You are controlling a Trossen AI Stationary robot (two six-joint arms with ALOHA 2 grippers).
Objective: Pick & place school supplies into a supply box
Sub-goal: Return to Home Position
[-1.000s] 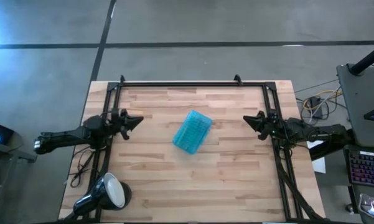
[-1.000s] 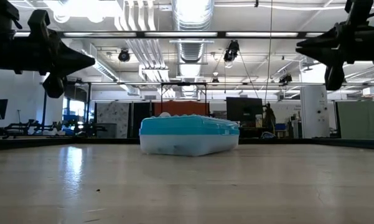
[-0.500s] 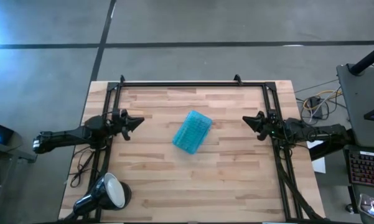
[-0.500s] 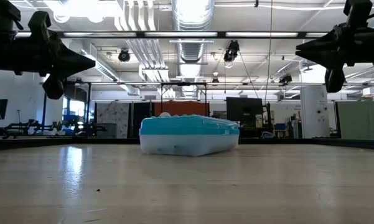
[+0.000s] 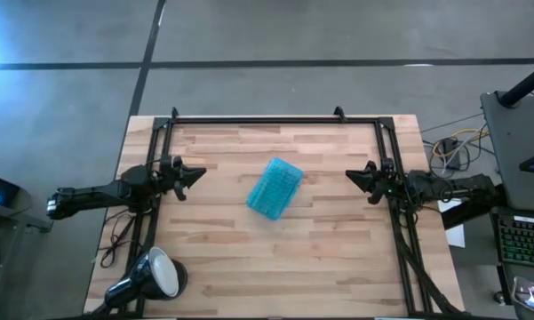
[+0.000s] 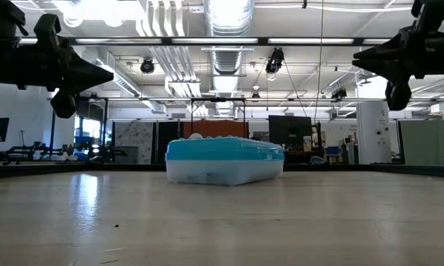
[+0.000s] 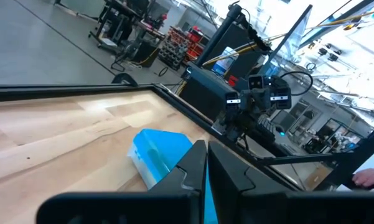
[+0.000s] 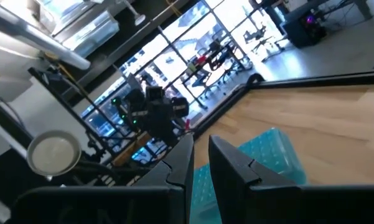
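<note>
The supply box (image 5: 274, 188) lies closed in the middle of the table, slanted, turquoise half up and clear half resting on the wood (image 6: 225, 160). No scissors, marker, pencil or pens show anywhere; they are hidden or out of view. My left gripper (image 5: 198, 172) hovers above the table's left side, pointing at the box, fingers shut. My right gripper (image 5: 348, 175) hovers above the right side, also pointing at the box, shut (image 8: 201, 146). Both stand well clear of the box (image 7: 158, 152) (image 8: 267, 155).
A black-and-white desk lamp (image 5: 151, 274) lies at the table's near left corner. A black rail frame (image 5: 267, 119) runs along the far edge and down both sides. Bare wood surrounds the box. A keyboard (image 5: 524, 240) and cables sit off the table's right.
</note>
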